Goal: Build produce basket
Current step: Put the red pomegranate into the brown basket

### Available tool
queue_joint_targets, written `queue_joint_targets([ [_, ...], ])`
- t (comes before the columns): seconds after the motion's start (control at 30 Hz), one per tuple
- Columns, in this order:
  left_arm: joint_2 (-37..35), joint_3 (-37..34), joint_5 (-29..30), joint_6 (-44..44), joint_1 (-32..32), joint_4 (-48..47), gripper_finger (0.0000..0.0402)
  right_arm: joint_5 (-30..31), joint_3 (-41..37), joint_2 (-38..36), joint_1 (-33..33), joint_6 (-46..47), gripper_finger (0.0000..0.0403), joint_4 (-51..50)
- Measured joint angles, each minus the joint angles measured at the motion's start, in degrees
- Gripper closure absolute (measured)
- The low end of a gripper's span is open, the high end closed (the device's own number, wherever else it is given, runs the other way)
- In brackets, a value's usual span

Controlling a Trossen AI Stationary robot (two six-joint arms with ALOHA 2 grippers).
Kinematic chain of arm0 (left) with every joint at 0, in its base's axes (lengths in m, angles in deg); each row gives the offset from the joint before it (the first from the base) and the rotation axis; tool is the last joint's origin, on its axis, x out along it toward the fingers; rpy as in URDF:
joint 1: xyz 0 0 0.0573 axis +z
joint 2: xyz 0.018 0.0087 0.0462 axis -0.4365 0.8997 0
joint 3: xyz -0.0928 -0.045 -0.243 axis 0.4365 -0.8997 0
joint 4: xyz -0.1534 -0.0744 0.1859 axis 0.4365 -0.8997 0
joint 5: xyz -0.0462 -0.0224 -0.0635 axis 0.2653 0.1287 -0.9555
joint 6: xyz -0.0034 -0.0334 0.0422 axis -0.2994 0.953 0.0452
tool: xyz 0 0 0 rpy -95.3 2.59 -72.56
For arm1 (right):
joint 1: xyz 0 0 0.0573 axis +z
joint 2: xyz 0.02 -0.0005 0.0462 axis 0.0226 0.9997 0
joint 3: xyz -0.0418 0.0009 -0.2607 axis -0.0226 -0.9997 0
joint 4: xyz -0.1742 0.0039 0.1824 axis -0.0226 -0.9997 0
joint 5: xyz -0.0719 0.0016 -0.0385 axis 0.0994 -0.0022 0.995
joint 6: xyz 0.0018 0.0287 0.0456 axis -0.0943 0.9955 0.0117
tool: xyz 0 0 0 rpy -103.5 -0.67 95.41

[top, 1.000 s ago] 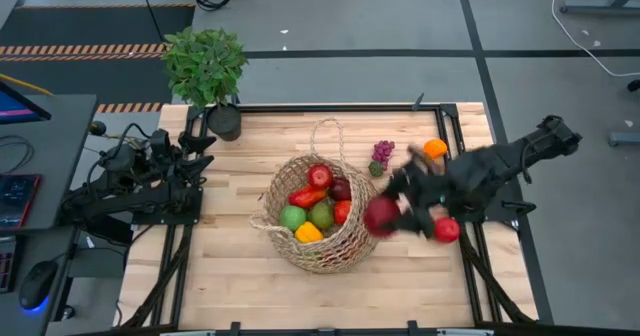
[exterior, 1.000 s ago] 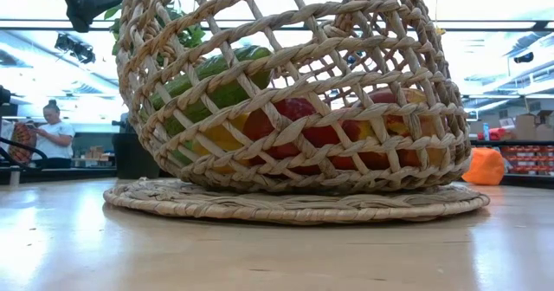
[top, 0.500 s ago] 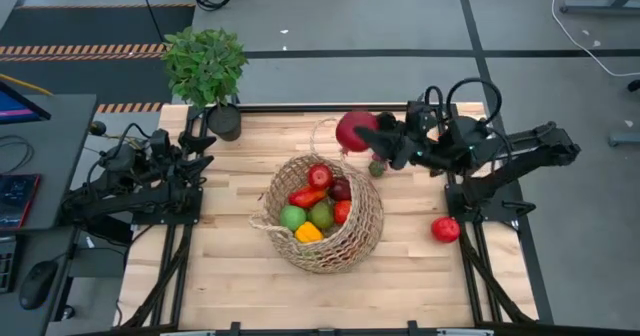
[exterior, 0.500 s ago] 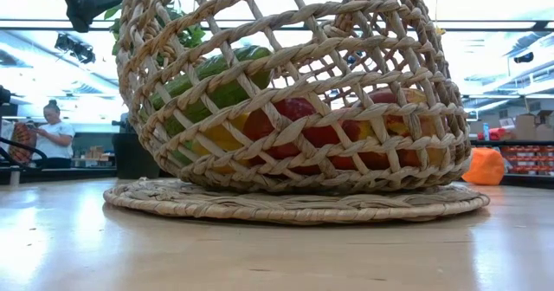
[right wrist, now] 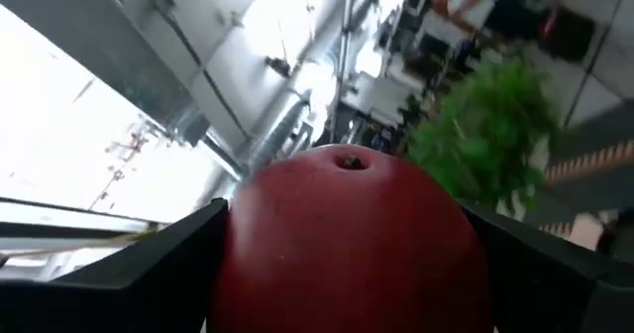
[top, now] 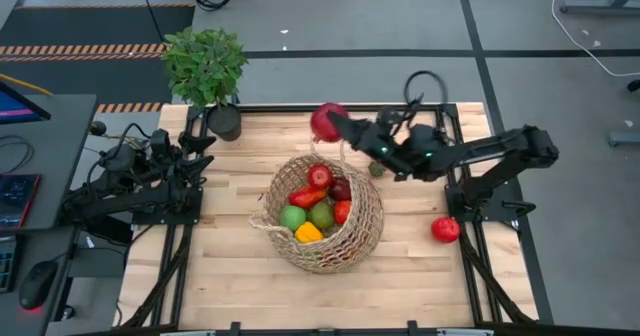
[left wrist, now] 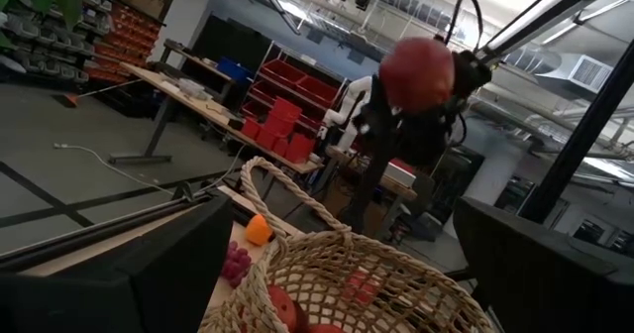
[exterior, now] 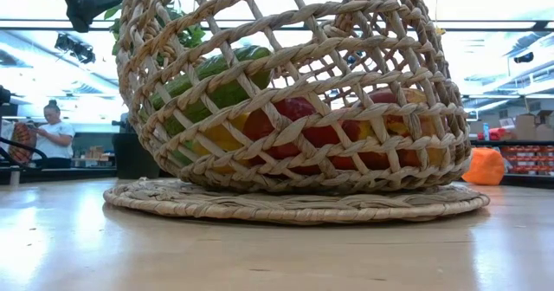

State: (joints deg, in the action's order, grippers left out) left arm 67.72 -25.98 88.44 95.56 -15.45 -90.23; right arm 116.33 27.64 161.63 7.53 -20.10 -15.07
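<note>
The right arm reaches from the frame's right toward upper centre, its right end effector (top: 333, 123) clamped wide around a dark red apple (top: 326, 121) just above the basket (top: 322, 214) rim. The basket (mid-worktop (top: 230, 266)) holds apples, pepper and pear. The left arm sits folded at the left; its left end effector (top: 205, 142) stands open, holding nothing. Grapes are partly hidden behind the right arm.
</note>
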Motion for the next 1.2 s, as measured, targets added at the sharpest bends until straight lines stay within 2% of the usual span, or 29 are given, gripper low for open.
queue_joint_targets([
  [0.1, 0.0, 0.0, 0.0, 0.0, 0.0, 0.0, 0.0012, -2.7, 1.4, 3.2, -0.1, 2.9, 0.0023, -0.1],
  [0.23, 0.0, 0.0, 0.0, 0.0, 0.0, 0.0, 0.0012, -8.1, 7.5, 7.6, -0.2, 2.8, 0.0023, -3.5],
  [0.3, 0.0, 0.0, 0.0, 0.0, 0.0, 0.0, 0.0012, -10.3, 12.1, 9.2, -0.7, 3.2, 0.0023, -12.8],
  [0.4, 0.0, 0.0, 0.0, 0.0, 0.0, 0.0, 0.0012, -16.0, 20.7, 11.9, -1.5, 3.9, 0.0023, -32.3],
  [0.5, 0.0, 0.0, 0.0, 0.0, 0.0, 0.0, 0.0012, -20.4, 30.6, 15.0, -1.7, -1.3, 0.0023, -51.4],
  [0.63, 0.0, 0.0, 0.0, 0.0, 0.0, 0.0, 0.0012, -19.8, 42.4, 19.5, -1.5, -12.2, 0.0023, -73.6],
  [0.73, 0.0, 0.0, 0.0, 0.0, 0.0, 0.0, 0.0012, -17.8, 46.4, 22.3, -1.2, -24.3, 0.0023, -84.1],
  [1.0, 0.0, 0.0, 0.0, 0.0, 0.0, 0.0, 0.0012, -18.2, 46.3, 27.3, 1.1, -53.6, 0.0023, -86.5],
  [1.2, 0.0, 0.0, 0.0, 0.0, 0.0, 0.0, 0.0012, -17.6, 46.3, 30.1, 2.4, -64.0, 0.0023, -85.4],
])
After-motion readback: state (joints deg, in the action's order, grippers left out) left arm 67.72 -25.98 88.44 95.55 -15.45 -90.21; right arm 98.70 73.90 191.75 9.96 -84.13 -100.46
